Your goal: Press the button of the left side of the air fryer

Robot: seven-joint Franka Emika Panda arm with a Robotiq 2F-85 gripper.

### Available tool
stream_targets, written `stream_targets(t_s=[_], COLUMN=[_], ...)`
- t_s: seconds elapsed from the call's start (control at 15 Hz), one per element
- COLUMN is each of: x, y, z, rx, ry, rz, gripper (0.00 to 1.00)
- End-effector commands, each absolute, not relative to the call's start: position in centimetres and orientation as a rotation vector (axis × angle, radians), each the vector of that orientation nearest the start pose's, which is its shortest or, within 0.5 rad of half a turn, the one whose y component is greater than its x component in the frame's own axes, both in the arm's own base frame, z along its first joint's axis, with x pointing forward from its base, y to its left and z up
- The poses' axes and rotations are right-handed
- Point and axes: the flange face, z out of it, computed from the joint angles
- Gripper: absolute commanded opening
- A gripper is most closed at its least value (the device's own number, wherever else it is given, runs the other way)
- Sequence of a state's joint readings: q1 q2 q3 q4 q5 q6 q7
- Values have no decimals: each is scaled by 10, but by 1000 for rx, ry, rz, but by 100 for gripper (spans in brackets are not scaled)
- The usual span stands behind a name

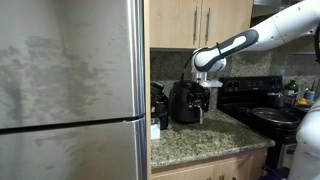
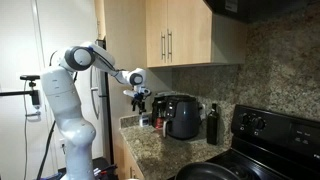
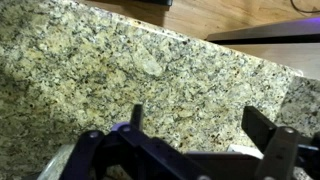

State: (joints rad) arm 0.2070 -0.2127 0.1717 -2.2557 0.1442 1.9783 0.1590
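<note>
The air fryer (image 1: 185, 102) is glossy black and rounded. It stands on the granite counter (image 1: 200, 140) against the backsplash and shows in both exterior views (image 2: 182, 116). My gripper (image 1: 201, 80) hangs in front of the fryer in an exterior view. In an exterior view it (image 2: 140, 98) sits above the counter's end, beside the fryer and apart from it. In the wrist view the gripper (image 3: 198, 125) is open and empty, its fingers wide apart over speckled granite. The fryer and its button are not in the wrist view.
A steel fridge (image 1: 70, 90) fills one side. Dark small items (image 1: 158, 105) stand next to the fryer. A black stove (image 1: 265, 100) with a pan (image 1: 275, 115) lies beyond. A dark bottle (image 2: 212, 125) stands between fryer and stove. Wooden cabinets (image 2: 180, 35) hang overhead.
</note>
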Motion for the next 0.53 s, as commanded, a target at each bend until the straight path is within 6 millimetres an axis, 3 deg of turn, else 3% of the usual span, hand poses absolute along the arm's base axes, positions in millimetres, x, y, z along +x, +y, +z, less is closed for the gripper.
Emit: stream_targets(t_s=[0.0,0.2,0.27,0.47], x=[437,437,439,449], y=[186,186,196,196], z=[445,445,437,446], rx=[-3056,-3056,-3078,-3110], ry=[-234,-234,-240,-160], rz=[137,137,102,-171], gripper=[100,100,100,100])
